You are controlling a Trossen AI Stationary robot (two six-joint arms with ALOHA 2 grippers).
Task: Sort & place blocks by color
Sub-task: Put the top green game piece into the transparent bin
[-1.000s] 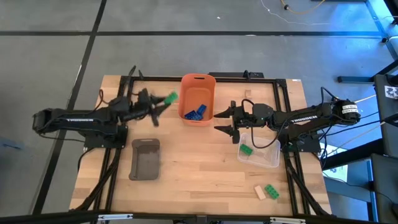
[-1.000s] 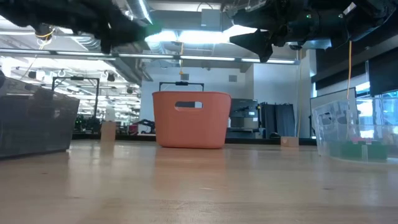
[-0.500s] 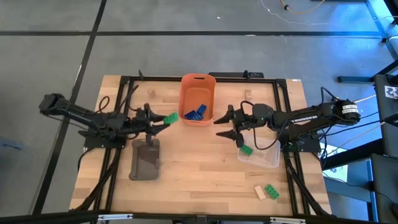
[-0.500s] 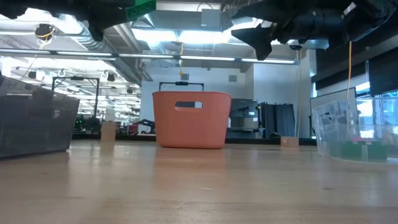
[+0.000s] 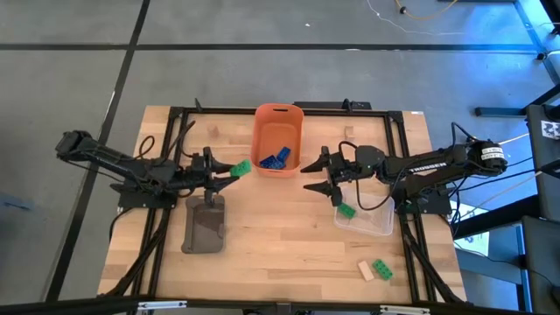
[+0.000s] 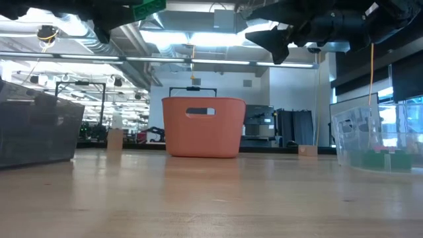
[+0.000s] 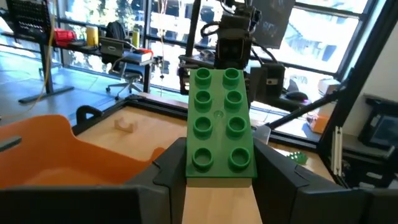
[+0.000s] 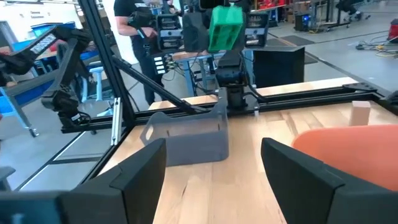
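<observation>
We have the left gripper (image 5: 229,170) clamped on a green block (image 7: 220,127), studs up, in the air between grey tray (image 5: 204,224) and orange bin (image 5: 277,138). Blue blocks (image 5: 275,158) already sit in that bin and one green block (image 5: 346,210) seemingly in the clear bin (image 5: 366,219); a tan block (image 5: 365,270) and green block (image 5: 382,268) wait on the worktop (image 5: 280,245). The right gripper (image 5: 320,174) hangs spread and empty beside the orange bin

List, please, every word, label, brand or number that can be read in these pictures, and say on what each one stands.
"TROSSEN": white letters along the right arm, just readable in the high view.
The black-and-white marker on the stand at the right edge bears a pattern, no words.
Nothing readable on the orange bin, the green block or the screens behind.
</observation>
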